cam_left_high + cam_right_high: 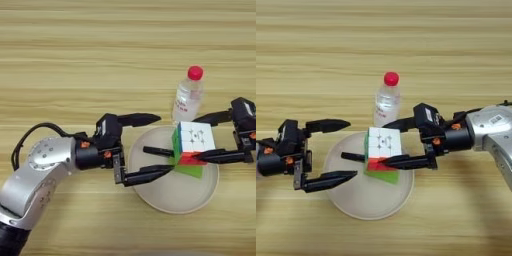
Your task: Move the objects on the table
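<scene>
Two arms reach inward over a wide light-brown wooden surface (pixel 125 45) whose grain stripes run from the left edge to the right edge. A round off-white plate (pixel 363 202) lies toward the near edge, about midway between the side edges. The left arm, silver with black joints, enters from the near left corner; its left pincer (pixel 150 147) stands wide, one black finger above the plate's far-left rim and the other reaching over the plate's left part, holding nothing. The right arm comes in from the right edge; its right pincer (pixel 393 142) is closed around the puzzle cube (pixel 383 149), one finger along the cube's far side and the other along its near side. The cube shows a white top, a green left face and a red near face, and sits over the plate's far-right part, held well above a flat green block (pixel 192 170). A small clear plastic bottle (pixel 188 100) with a red cap (pixel 195 73) stands upright on the surface just beyond the plate's far rim. A black pen (pixel 352 156) lies on the plate, its end hidden beside the cube's left face.
</scene>
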Tool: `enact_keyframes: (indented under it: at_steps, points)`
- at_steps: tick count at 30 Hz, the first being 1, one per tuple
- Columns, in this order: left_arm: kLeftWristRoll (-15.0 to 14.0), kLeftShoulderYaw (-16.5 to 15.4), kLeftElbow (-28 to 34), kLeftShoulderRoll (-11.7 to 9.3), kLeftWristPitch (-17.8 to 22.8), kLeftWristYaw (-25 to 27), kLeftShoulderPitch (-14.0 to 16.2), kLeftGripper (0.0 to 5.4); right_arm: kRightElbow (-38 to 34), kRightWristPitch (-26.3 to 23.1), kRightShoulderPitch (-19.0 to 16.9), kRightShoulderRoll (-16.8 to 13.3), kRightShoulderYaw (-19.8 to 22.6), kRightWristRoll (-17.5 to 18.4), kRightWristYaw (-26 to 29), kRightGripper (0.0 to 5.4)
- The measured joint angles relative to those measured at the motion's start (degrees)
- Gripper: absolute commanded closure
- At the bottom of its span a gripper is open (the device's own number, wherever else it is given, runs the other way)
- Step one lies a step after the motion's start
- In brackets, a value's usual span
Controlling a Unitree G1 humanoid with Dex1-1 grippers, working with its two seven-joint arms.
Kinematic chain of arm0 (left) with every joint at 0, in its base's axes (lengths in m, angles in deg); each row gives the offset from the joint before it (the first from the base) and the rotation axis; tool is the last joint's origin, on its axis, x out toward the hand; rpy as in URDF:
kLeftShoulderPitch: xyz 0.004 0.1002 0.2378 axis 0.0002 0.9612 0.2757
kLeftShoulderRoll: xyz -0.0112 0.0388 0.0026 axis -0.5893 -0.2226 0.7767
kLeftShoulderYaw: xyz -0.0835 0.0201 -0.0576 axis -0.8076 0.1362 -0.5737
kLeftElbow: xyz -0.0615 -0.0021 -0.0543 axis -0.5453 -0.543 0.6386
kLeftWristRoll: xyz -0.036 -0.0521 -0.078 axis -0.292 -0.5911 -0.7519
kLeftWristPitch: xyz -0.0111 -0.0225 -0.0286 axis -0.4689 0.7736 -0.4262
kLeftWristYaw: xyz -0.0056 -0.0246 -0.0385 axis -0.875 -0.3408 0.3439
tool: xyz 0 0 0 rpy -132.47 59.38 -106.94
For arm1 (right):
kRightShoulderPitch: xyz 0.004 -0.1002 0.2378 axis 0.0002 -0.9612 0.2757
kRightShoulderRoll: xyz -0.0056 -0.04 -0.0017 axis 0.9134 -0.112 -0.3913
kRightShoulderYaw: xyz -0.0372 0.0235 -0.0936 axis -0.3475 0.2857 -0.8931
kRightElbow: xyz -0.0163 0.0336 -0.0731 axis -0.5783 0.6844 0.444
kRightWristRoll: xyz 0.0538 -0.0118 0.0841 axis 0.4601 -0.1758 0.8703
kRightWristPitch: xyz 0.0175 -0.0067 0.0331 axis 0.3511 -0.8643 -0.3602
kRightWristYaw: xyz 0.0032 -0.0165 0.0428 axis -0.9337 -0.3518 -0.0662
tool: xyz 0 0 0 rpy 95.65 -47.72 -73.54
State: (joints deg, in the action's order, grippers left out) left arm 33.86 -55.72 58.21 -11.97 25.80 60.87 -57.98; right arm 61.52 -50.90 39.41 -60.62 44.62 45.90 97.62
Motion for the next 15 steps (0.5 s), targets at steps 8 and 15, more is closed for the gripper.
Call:
enact_keyframes:
  at_steps: [8,15]
  points:
    - [1.4,0.8,-1.1,0.9,-1.1,0.0,-1.3,0.0,-1.7,-0.3,0.0,0.0,-0.5,0.6,-0.1,2.08]
    - [1.8,1.9,-1.2,1.1,-1.2,0.1,-1.3,0.0,-3.5,-1.0,0.0,0.3,-0.7,1.6,-1.0,2.08]
